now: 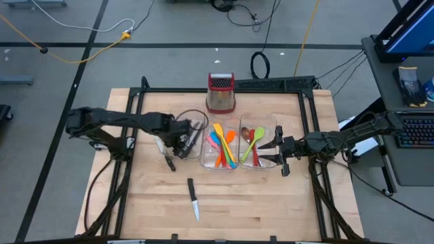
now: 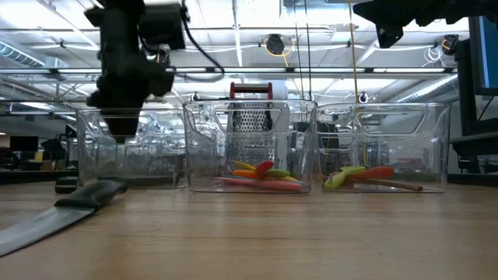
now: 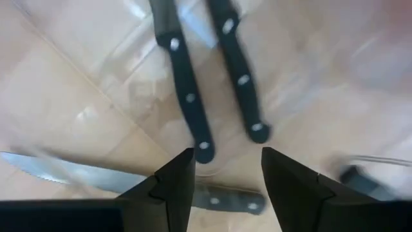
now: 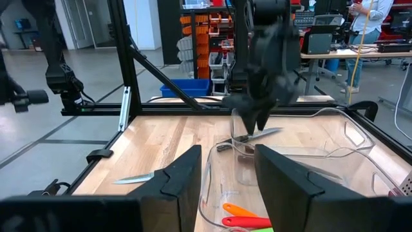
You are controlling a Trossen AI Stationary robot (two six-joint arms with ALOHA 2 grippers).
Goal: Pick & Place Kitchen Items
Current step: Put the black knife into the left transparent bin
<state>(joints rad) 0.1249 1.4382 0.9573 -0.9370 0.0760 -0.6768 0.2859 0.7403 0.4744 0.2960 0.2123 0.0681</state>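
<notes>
Overhead, the work surface is a light butcher-block table [image 1: 224, 203] ringed by a black metal frame, standing on a grey floor with cables running across it. Beyond the table, the low view shows an open workshop with ceiling strip lights; the right wrist view shows shelving with orange bins and a person at the far back by a desk. A steel box grater [image 1: 220, 93] with a red top stands upright at the table's far edge.

Three clear bins sit in a row at mid-table. The middle bin [image 1: 218, 125] holds a heap of coloured spoons and spatulas [image 1: 221, 145] in orange, blue, yellow and pink. The right bin [image 1: 268, 122] holds a green spoon [image 1: 255, 139], a brown spoon [image 1: 245, 134] and a red utensil.

The left gripper [image 1: 182, 141] hangs over the left bin [image 2: 132, 148], fingers [image 3: 174, 183] parted with nothing between them. Directly beneath it, in the left wrist view, lie three black-handled knives [image 3: 187, 84]: two side by side, a third, serrated, crossing below the fingertips. None touches the fingers.

One further knife [image 1: 193, 199] lies alone on the bare wood near the front edge, well apart from both grippers.

The right gripper [image 1: 279, 152] waits just beside the right bin, fingers apart and empty.
</notes>
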